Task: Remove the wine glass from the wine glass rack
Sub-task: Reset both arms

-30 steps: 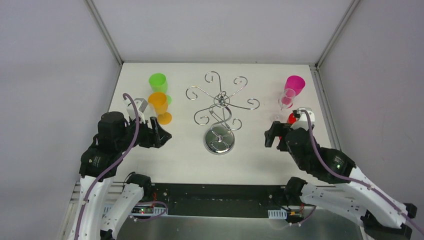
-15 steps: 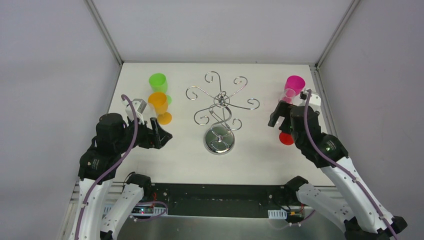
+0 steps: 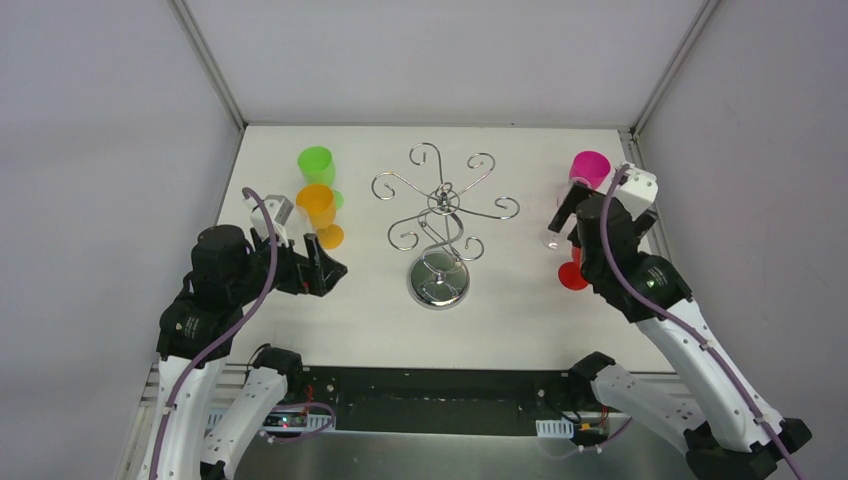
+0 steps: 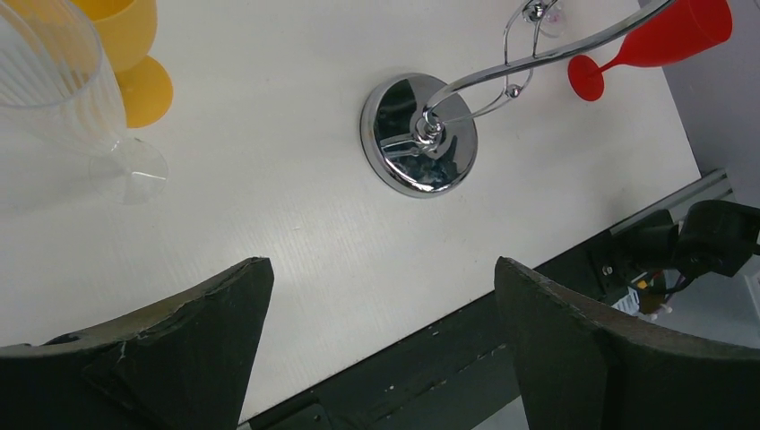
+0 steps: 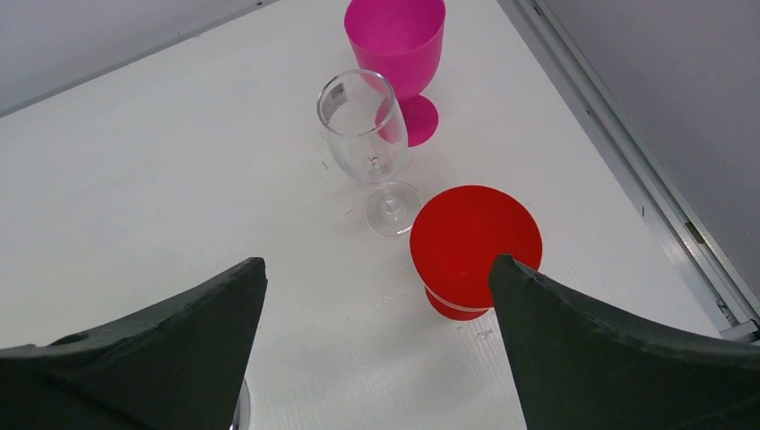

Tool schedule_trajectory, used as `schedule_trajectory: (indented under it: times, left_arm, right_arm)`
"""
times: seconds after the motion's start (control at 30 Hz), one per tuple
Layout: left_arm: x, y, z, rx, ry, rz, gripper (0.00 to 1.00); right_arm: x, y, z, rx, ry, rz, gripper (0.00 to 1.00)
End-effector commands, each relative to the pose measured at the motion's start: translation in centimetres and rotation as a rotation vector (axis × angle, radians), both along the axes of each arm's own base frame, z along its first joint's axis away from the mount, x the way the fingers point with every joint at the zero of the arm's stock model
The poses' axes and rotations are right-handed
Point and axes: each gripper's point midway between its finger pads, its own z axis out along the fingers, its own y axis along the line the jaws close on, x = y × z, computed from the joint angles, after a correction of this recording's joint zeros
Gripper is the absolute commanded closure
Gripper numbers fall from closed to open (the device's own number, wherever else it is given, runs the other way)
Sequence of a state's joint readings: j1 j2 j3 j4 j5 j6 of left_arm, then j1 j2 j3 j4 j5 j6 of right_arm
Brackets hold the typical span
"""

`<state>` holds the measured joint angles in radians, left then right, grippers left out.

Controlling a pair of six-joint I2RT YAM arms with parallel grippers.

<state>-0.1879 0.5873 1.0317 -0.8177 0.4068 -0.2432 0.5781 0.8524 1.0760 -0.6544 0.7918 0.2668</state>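
Chrome wire wine glass rack is standing empty, clear wine glass resting on counter; task not looking done. Gaping, unloaded: left end effector, right end effector.

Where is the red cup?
In the right wrist view, the red cup stands on the right side of the table, beside the clear wine glass, with the pink cup behind.

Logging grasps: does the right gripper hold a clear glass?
No, the right gripper is open; the clear glass stands free beyond it.
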Motion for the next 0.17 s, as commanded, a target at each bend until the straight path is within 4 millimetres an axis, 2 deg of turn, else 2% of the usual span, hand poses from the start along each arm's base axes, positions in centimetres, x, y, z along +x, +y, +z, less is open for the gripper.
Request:
schedule_trajectory:
  times: [0.0,0.13]
  left_arm:
    - [0.88,0.42,2.06,0.004,-0.083,0.025,0.01]
    - [1.03,0.46,2.25,0.003,-0.09,0.029,0.01]
  right_arm:
    - [-0.02,-0.89,2.1,0.03,-0.077,-0.052,0.01]
    - [-0.15,-1.34,1.62,0.011,-0.052,-0.082,0.01]
